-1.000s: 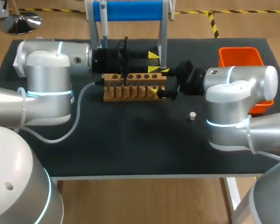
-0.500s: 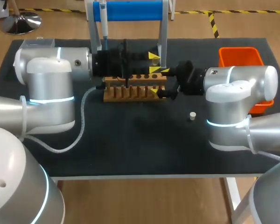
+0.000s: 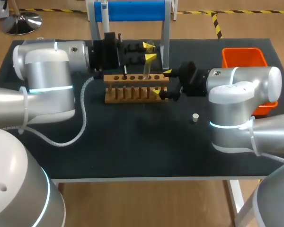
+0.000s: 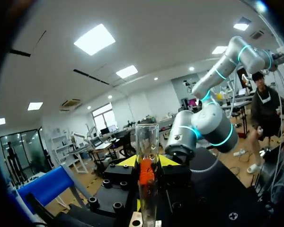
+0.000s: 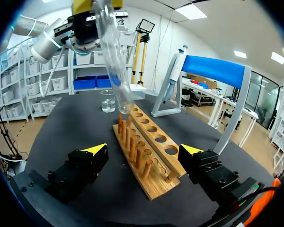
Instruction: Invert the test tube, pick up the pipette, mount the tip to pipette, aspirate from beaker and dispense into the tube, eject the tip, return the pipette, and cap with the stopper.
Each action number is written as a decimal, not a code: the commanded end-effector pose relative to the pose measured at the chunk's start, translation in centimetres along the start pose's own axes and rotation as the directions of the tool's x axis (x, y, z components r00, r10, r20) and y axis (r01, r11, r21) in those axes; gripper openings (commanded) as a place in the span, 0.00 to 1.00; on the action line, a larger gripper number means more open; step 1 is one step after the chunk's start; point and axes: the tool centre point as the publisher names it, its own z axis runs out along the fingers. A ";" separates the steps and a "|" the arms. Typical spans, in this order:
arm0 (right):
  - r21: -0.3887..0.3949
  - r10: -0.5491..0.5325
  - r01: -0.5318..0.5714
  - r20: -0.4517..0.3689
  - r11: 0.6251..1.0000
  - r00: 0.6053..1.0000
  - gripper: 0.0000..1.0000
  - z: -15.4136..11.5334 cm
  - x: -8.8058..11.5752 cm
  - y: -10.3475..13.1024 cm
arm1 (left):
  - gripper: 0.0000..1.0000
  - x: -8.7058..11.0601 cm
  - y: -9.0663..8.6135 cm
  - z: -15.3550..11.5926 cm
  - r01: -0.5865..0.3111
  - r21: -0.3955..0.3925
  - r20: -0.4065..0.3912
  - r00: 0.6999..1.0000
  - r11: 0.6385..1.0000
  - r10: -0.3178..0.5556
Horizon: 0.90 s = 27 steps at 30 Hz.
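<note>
Two arms share the black table (image 3: 132, 146): the left arm (image 3: 47, 80) enters from the left of the head view, and the right arm (image 3: 241, 94) enters from the right.

The blue stand (image 3: 132, 10) sits at the upper middle of that view, with the pipette (image 3: 104, 19) hanging on it. The orange bin (image 3: 244, 56) is at the upper right. The wooden rack (image 3: 135, 90) lies in the middle.

The left gripper (image 3: 148, 51) is clamped on the test tube (image 4: 146, 137) and holds it in the air above the rack's row of holes. Seen from the right wrist, the tube hangs tilted, with its lower end just over that row. I cannot tell for sure which end is the open one.

The right gripper (image 3: 162, 82) has its fingers apart, one on each side of the rack's right end. It appears to grip nothing.

The step in hand looks like the inversion.

- **Turn high:** the turn is best finished up here, clear of the pegs and of the stand's upright just beside the tube.
- **Line up:** bring the tube upright and centre its closed end over one hole before any descent. A tilted entry could jam glass against wood.
- **Lower and release:** go down straight and slowly, and open the fingers only once the tube rests in the hole.
- **Steady the rack:** the right gripper could hold the rack in place if it shifts.

The beaker (image 5: 108, 100) stands beyond the rack's far end. The small stopper (image 3: 195, 117) lies alone at the right of centre in the head view.
</note>
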 end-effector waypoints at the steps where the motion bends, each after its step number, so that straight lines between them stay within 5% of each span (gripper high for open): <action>1: -0.003 -0.001 0.001 0.001 1.000 1.000 1.00 0.0 0.0 -0.1 | 0.00 -0.5 -0.4 -0.4 0.052 -0.023 0.029 0.998 0.998 -0.051; 18: -0.003 -0.001 0.001 0.001 1.000 1.000 1.00 0.0 0.0 -0.1 | 0.00 -4.4 0.4 -0.5 0.260 -0.021 0.059 0.964 0.965 -0.258; 27: -0.003 -0.001 0.001 0.001 1.000 1.000 1.00 0.0 0.0 -0.1 | 0.00 -6.0 1.0 -0.3 0.272 -0.024 0.072 0.960 0.962 -0.270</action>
